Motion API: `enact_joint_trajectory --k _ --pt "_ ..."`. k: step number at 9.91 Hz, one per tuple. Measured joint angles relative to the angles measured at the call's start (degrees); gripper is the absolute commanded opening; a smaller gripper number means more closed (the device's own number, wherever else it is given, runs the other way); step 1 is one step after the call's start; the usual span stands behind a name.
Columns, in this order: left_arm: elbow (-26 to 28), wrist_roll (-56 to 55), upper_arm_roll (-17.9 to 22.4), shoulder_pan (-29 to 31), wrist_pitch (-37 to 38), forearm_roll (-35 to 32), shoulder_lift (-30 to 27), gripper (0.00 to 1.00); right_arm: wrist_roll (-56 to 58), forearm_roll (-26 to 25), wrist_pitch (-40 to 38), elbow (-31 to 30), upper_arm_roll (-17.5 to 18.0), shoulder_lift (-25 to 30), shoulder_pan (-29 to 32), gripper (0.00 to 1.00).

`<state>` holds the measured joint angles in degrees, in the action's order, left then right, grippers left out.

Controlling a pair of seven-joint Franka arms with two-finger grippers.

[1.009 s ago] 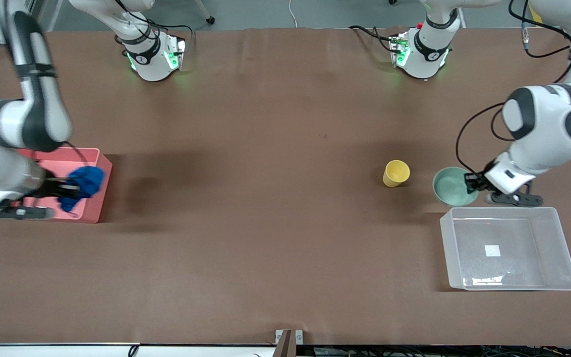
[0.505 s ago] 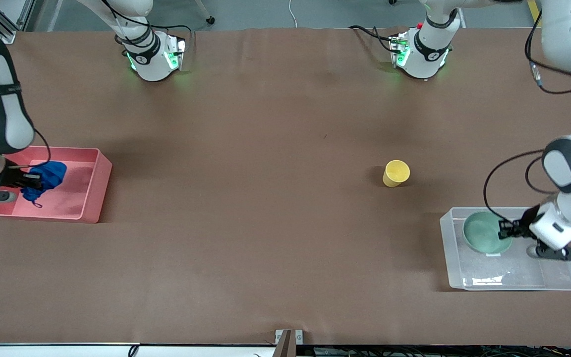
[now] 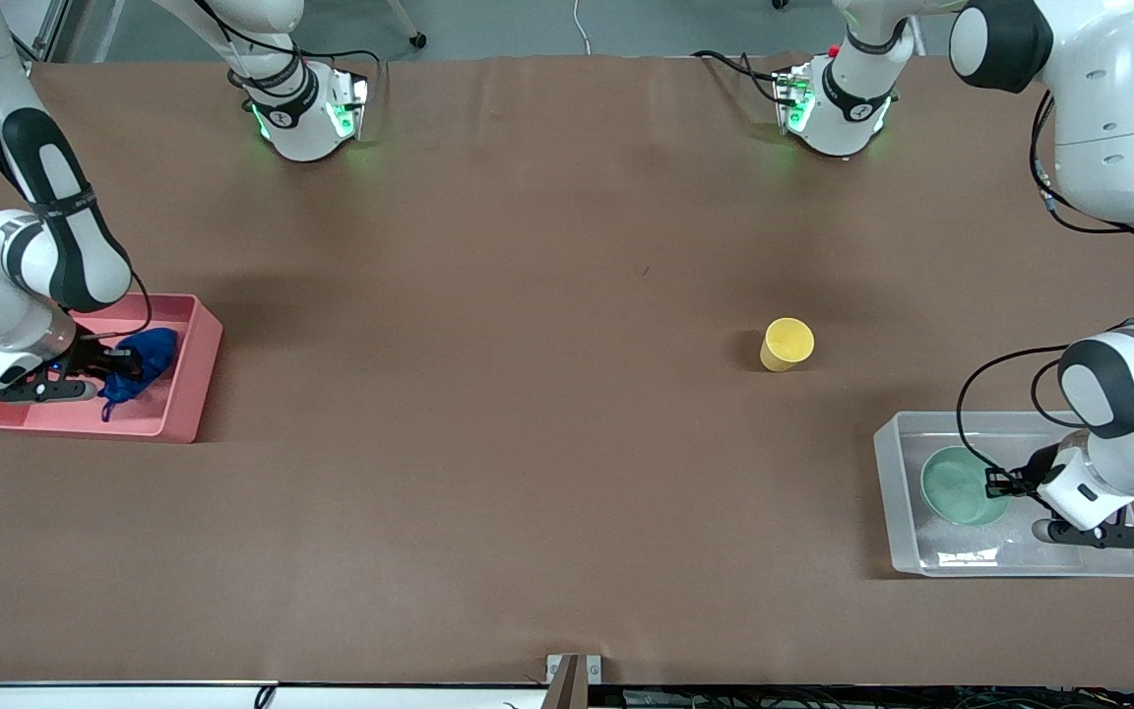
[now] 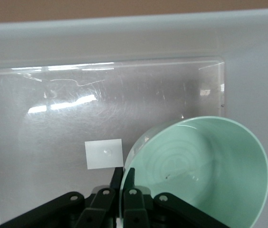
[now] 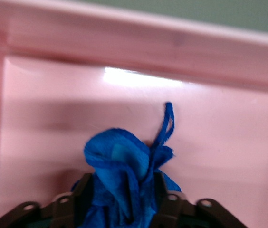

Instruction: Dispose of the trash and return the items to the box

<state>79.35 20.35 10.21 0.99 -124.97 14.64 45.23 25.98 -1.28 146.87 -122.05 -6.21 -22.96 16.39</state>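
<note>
We saw the left gripper (image 3: 995,483) inside the clear box (image 3: 1118,563), fingers (image 4: 116,183) pinched on the rim of the green bowl (image 3: 961,484) at the bowl's 3 o'clock in the front view. The bowl sat beside the white label (image 4: 104,153); contact with the box floor unclear. The right gripper (image 3: 124,364) was over the pink bin (image 3: 188,409), opening to let go of the blue cloth (image 3: 142,356), a loose strand hanging. The yellow cup (image 3: 787,344) stood on the table (image 3: 528,394), at 10 o'clock from the box, well apart.
</note>
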Motion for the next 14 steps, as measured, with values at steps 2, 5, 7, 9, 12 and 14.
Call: enact_joint_trajectory --k 2,5,7,9,12,14 --pt "1.4 0.0 0.1 0.2 -2.1 0.4 1.0 0.18 -7.2 0.0 -18.6 9.7 0.2 5.0 -3.9 1.0" --pt "2.4 -0.1 0.1 0.4 -5.0 0.6 1.0 0.77 -20.8 0.1 -48.2 28.1 0.5 11.8 -9.4 1.0" --pt "2.2 -0.2 0.1 0.3 -5.2 0.6 -1.4 0.98 -31.2 0.1 -54.4 33.1 0.7 14.7 -14.7 1.0" --pt "3.4 -1.6 -0.8 0.3 -4.0 -0.3 -8.3 1.0 -34.7 0.3 -56.6 34.5 0.7 18.0 -17.4 1.0" --pt "17.8 -9.9 -8.0 -0.1 -1.9 -9.1 -24.9 1.0 -30.9 1.6 -63.0 35.2 -0.5 23.7 -15.1 1.0" --pt "31.0 -11.8 -12.4 -1.3 -1.8 -10.2 -34.0 1.0 -29.0 2.3 -63.3 35.4 -0.7 24.1 -13.7 1.0"
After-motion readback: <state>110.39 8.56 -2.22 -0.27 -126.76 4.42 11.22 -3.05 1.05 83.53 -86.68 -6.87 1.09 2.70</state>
